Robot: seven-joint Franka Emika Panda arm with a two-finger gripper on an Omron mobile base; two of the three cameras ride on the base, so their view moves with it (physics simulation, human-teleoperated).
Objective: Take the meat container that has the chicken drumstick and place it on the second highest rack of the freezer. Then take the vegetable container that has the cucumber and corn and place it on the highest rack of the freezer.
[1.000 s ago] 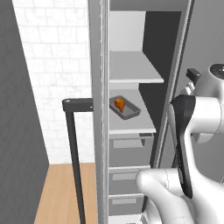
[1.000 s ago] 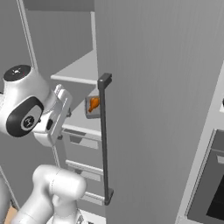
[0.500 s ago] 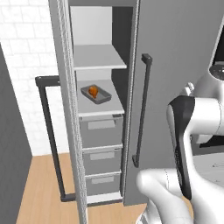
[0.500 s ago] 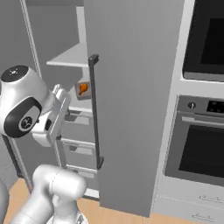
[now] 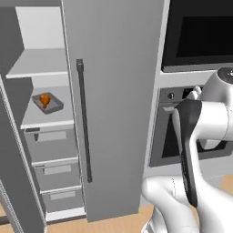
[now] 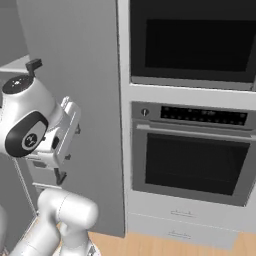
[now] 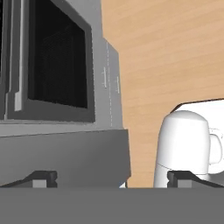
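Note:
The freezer (image 5: 113, 104) stands with its left door swung open and its right door, with the long dark bar handle (image 5: 84, 120), closed. Inside, the meat container (image 5: 53, 106) holding the orange-brown chicken drumstick (image 5: 44, 98) rests on the second highest rack (image 5: 45, 119). Above it, the highest rack (image 5: 38, 63) is bare. The vegetable container with the cucumber and corn is out of view. My gripper (image 7: 113, 179) is open, with nothing between its fingertips (image 7: 43, 178), and it looks down past the oven front at the floor. It is far from the shelves.
Right of the freezer (image 6: 70, 75) is a wall oven stack: an upper black-windowed oven (image 6: 195, 42) and a lower oven (image 6: 190, 165) with drawers beneath. Pale drawers (image 5: 52, 136) fill the freezer's lower part. Wooden floor (image 7: 166, 52) lies below.
The whole picture has shifted: the base has driven to the right, so the freezer now sits at the left of the views and the ovens have come in. The gripper stays open.

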